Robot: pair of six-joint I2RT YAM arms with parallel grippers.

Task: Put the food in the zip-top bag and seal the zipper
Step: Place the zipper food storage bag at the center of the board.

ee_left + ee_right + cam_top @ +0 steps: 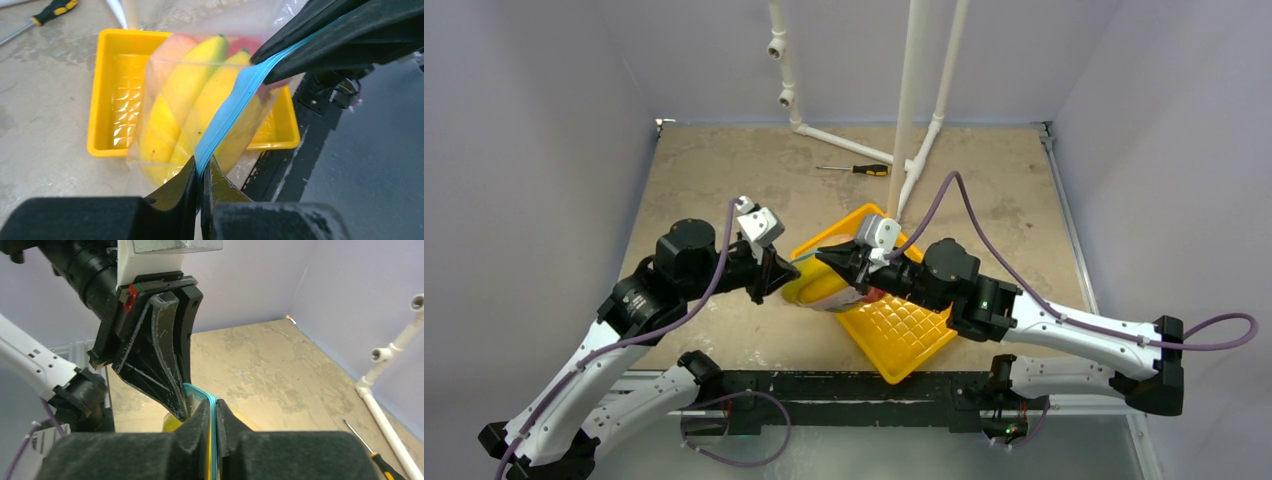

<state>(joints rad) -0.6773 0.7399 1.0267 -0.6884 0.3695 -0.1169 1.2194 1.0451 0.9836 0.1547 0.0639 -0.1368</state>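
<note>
Left wrist view: left gripper (201, 172) and right gripper (261, 67) jaws clamp the zipper (227, 112) of the zip-top bag (159, 70) holding bananas (172, 107), over a yellow tray (106, 90); screwdriver (47, 12) beyond.

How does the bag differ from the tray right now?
The bag is clear with a blue zipper; the tray is opaque yellow. The bag is pinched at the zipper by the left pincer and right pincer; the tray lies on the table. The bag holds bananas; the tray's visible floor is bare.
</note>
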